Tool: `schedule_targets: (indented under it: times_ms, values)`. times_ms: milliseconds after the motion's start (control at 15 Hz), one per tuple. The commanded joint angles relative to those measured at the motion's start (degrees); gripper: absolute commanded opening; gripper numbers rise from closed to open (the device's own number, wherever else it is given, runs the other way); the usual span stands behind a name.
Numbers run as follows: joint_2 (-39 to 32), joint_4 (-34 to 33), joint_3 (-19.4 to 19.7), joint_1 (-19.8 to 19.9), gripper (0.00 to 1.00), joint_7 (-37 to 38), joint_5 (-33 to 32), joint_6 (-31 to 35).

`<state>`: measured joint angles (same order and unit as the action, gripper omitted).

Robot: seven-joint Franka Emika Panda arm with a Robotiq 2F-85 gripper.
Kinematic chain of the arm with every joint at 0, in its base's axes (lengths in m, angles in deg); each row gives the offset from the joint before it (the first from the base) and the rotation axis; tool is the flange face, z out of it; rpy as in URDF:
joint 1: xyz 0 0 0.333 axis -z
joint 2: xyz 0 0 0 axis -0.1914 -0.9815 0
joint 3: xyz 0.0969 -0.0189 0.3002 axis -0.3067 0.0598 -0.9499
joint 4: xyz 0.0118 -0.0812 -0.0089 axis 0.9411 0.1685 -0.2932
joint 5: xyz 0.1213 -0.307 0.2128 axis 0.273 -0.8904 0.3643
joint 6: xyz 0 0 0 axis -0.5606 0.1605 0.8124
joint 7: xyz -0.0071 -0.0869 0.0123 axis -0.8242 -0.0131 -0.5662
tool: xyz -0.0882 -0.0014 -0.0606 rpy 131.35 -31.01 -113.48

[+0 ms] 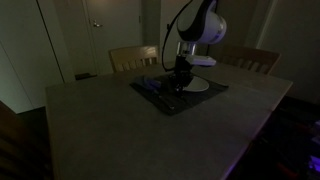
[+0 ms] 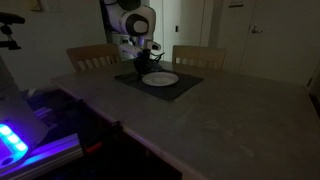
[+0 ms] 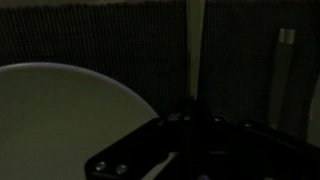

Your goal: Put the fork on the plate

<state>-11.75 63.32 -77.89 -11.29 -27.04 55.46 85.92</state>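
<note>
Gripper sits low over the dark placemat, just beside the white plate. Fingers dark, but nearly closed, most likely on something. In the wrist view a pale handle runs straight down into the gripper's dark body, lower end hidden. A second slim utensil lies further out on the mat, top in view. Which one is the fork is unclear.

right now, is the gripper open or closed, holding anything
gripper: low over the placemat beside the plate, lined up with a thin pale strip, likely the fork; nearly shut, most likely holding it.
</note>
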Motion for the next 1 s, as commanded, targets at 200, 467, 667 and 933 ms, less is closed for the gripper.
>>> schedule_targets:
  times_ms: [200,467,667,933]
  values:
    - [2.0,0.1,0.1,-0.6,0.02,-0.4,-0.3,-2.1]
    - [2.6,-1.8,0.4,-1.6,0.02,-0.8,-1.8,-4.4]
    - [3.0,-2.9,2.1,-2.4,0.02,0.2,-4.3,-5.5]
    - [3.4,-3.2,4.3,-1.3,0.02,0.1,-5.7,-5.9]
